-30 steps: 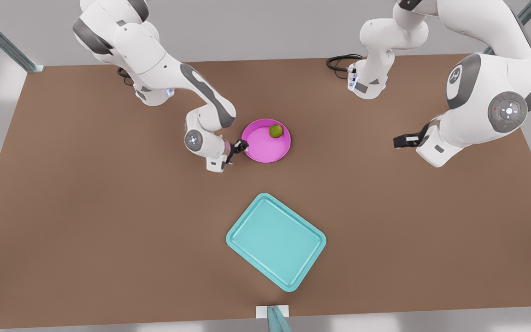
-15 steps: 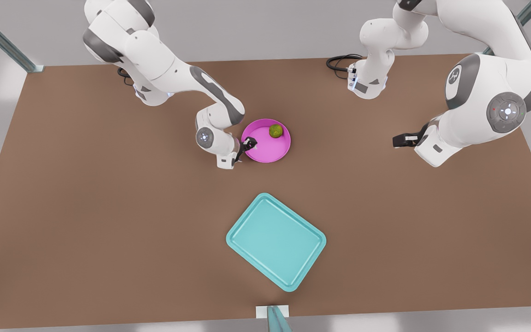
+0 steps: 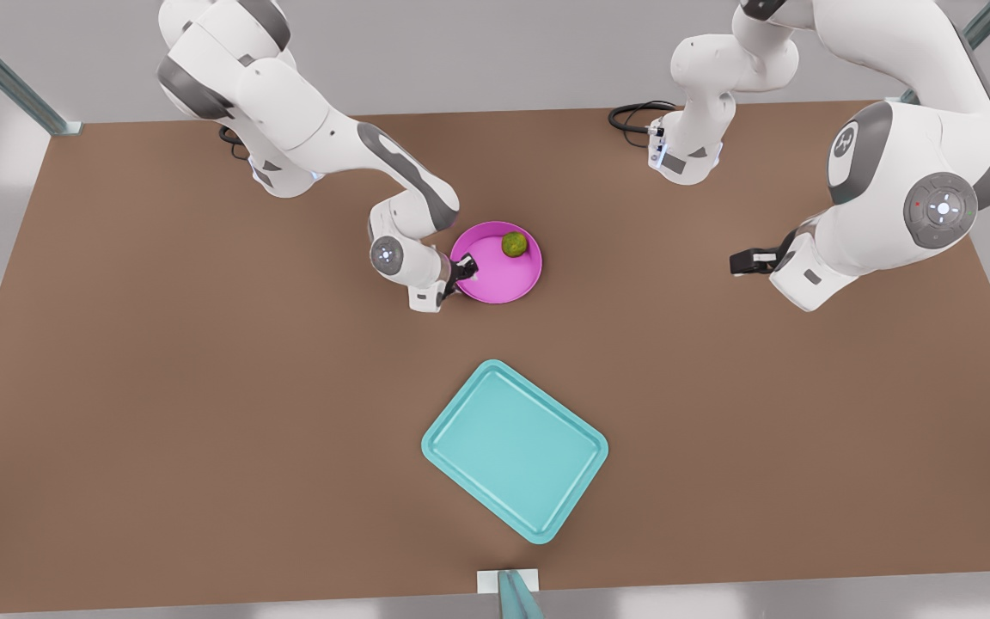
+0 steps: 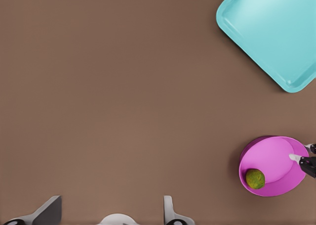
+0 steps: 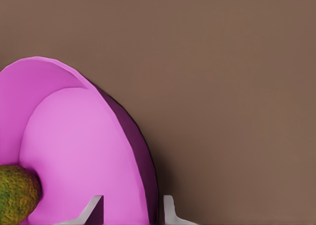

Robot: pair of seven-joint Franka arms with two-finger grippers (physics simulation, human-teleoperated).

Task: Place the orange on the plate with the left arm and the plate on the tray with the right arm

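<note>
Black two-finger right gripper (image 5: 132, 210) low at the edge of the round shallow magenta plate (image 5: 74, 131), on the front view's left; fingers parted, one inside the raised rim and one outside, apparently not yet pinching. Small lumpy yellow-green orange (image 3: 514, 244) already on the plate, near the far rim, opposite the gripper.

Black two-finger left gripper (image 4: 111, 214) waiting high on the front view's right, spread wide, holding nothing.

Turquoise rectangular tray (image 3: 435, 447) well apart from the plate on the brown table (image 3: 203, 387).

Likely risks: a one-sided rim pinch tipping the plate on lifting, rolling the orange off; a shallow grip slipping.

Plate flat, open side up, round, so no long axis. Tray's long axis diagonal, from the front view's upper left to lower right.
</note>
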